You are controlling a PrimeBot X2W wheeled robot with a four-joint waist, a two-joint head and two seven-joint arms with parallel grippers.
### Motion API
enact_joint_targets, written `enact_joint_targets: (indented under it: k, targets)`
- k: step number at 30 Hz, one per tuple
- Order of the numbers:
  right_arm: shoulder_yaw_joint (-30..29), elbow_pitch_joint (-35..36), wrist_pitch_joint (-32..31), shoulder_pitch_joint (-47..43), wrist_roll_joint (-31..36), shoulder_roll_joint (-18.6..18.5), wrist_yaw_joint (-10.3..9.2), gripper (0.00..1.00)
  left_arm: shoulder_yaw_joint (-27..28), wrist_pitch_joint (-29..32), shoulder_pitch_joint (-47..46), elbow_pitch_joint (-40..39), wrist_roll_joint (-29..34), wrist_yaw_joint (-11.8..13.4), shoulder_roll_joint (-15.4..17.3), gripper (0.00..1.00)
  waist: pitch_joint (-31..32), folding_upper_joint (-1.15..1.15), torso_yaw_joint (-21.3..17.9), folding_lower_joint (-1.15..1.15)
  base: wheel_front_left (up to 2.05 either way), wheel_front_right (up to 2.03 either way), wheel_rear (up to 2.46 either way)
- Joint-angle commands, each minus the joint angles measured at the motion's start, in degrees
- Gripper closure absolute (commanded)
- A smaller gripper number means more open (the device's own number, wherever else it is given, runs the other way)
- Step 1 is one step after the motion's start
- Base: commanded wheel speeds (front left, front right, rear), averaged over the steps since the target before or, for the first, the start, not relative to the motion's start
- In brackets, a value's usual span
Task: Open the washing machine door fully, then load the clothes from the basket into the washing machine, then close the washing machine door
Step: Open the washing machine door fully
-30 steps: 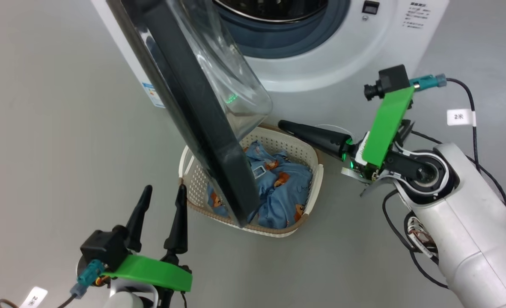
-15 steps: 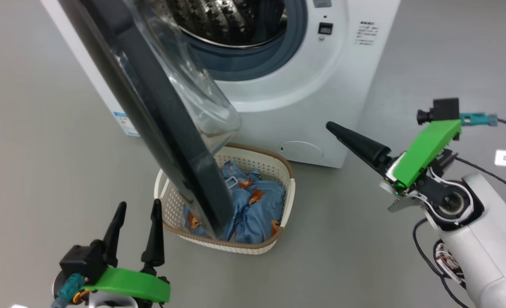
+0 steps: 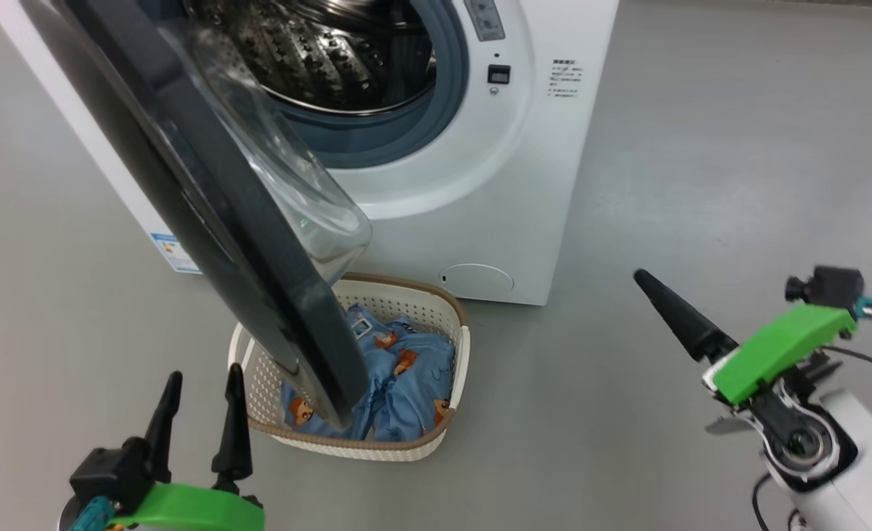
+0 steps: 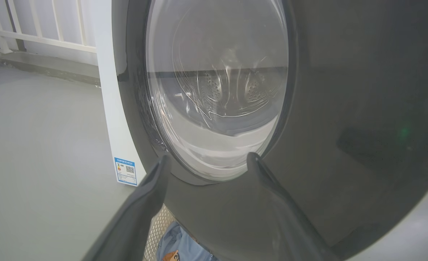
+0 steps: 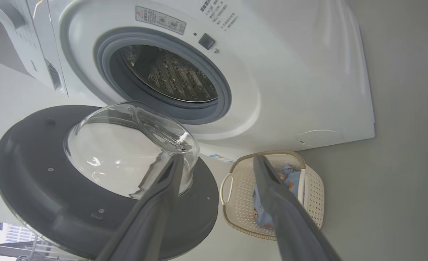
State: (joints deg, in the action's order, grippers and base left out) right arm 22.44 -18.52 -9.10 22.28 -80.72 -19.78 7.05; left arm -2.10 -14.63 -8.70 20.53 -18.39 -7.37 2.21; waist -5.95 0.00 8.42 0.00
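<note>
The washing machine stands at the top with its steel drum exposed. Its black door is swung out edge-on, the glass bowl facing the drum, and its lower edge hangs over the basket. Blue printed clothes lie inside the basket. My left gripper is open at the lower left, just left of the basket, facing the door's outer face. My right gripper is open out to the right, apart from everything. The right wrist view looks at the door's inner side, basket and clothes.
Grey floor stretches around the machine. A blue label is on the machine's left side and a round flap sits low on its front. A white railing stands behind at the left.
The head camera has risen, so more of the drum shows. My right gripper has drawn back to the right, away from the basket and door. The left gripper stays open beside the basket.
</note>
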Motion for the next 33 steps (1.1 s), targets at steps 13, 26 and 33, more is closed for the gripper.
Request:
enact_joint_targets:
  k: [13, 26, 33]
  targets:
    - [7.73, -0.86, 22.9, -7.14, 6.4, -7.45, 0.44, 0.0, 2.95, -0.37, 0.48, -1.98, 1.03, -0.11, 0.98, 0.0, -0.41, 0.0, -1.24, 0.0, 0.0, 0.0, 0.0]
    - [-2.2, -0.98, 24.09, -13.48, 31.35, -4.59, 0.44, 0.0, 2.69, -0.37, 0.58, -1.73, 1.12, -0.12, 0.98, 0.0, -0.04, 0.0, -0.93, 0.0, 0.0, 0.0, 0.0]
    - [-9.84, 4.92, 24.09, -18.26, 48.11, -0.48, 0.44, 0.0, 2.76, -0.37, 0.69, -1.69, 1.17, -0.12, 0.96, 0.0, 0.38, 0.0, -0.71, 0.0, 0.0, 0.0, 0.0]
